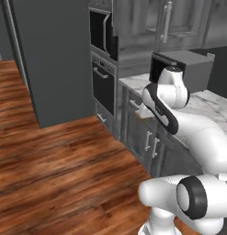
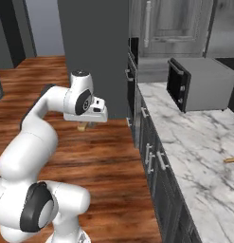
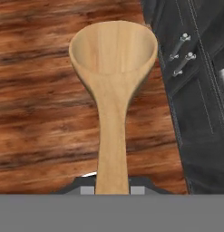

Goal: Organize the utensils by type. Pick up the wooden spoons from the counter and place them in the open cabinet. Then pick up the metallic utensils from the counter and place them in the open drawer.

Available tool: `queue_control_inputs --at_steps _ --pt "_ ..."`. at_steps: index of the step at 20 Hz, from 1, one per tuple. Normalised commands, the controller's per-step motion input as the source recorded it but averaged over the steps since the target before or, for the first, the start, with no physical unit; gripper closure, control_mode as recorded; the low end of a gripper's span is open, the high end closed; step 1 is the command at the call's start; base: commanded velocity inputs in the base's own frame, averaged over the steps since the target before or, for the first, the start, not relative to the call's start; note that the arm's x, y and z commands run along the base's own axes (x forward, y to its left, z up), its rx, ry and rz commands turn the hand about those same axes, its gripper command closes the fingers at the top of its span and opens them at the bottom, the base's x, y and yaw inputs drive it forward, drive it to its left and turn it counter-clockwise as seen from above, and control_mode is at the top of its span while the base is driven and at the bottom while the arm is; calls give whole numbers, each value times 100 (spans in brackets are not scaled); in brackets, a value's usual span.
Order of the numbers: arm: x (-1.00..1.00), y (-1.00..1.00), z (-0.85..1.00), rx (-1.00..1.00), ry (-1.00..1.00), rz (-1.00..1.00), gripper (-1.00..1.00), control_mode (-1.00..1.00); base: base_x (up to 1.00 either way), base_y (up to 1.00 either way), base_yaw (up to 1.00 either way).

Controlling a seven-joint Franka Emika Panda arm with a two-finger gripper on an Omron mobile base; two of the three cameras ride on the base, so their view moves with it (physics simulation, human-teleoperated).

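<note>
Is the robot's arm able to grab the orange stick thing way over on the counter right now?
Probably not yet. The end effector is shut on the wooden spoon, out over the floor, while that utensil lies far along the counter.

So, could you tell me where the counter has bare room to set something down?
The marble counter is bare from the microwave forward along its front edge; a small orange-tan piece lies at its right edge. The gripper, out over the wood floor, holds the wooden spoon.
</note>
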Motion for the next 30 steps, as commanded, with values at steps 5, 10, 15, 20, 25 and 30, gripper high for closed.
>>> queue_control_inputs --at_steps 5,10,15,20,25,30 --pt "0 0 0 0 0 0 100 100 47 22 10" --pt "0 0 0 0 0 0 100 100 65 26 0" --pt "0 0 0 0 0 0 100 100 71 27 -5" --pt "0 0 0 0 0 0 100 100 59 42 -27" --pt "0 0 0 0 0 0 100 100 43 54 -55" --pt "0 0 0 0 0 0 100 100 28 49 -75"
